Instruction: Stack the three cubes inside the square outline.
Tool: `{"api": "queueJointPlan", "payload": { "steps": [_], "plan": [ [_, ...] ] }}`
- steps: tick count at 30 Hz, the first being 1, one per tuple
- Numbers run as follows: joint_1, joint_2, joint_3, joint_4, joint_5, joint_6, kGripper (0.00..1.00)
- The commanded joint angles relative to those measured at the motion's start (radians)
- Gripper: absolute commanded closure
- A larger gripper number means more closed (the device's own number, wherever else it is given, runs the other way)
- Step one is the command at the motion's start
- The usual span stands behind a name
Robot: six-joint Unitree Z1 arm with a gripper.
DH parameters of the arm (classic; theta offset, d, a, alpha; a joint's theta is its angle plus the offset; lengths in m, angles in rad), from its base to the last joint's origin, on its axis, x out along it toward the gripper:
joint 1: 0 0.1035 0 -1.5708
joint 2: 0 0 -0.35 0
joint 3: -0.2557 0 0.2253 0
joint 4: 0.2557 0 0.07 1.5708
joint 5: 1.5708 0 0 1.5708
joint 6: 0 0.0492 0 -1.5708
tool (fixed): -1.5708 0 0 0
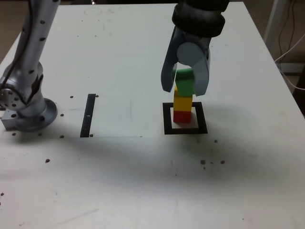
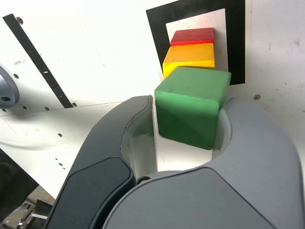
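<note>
Green plastic cube sits atop the yellow cube and red cube inside the black square outline; the grey gripper's jaws flank it, grip unclear. Black strip lies at 9 o'clock.

Gripper straddles cube stack in square outline; green cube fills gap between jaws. Open table all round stack; arm base and black strip well apart at exterior view's left.

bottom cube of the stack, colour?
Red: the small red cube sits lowest inside the square outline, clearest in the exterior view.
</note>
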Motion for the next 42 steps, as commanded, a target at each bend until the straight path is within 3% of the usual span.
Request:
{"api": "queueJointPlan", "payload": {
  "steps": [1,12,19,30,37,42],
  "plan": [
    [0.003,0.005,-0.003,0.01,0.003,0.002,0.01],
    [0.004,0.001,0.003,0.01,0.006,0.002,0.0],
    [0.005,-0.048,0.008,0.009,0.035,-0.002,0.0],
    [0.005,-0.228,0.135,0.01,0.089,-0.048,0.0],
    [0.027,-0.377,0.344,-0.013,0.133,-0.101,0.0],
    [0.035,-0.472,0.517,-0.087,0.143,-0.151,0.0]
  ]
}}
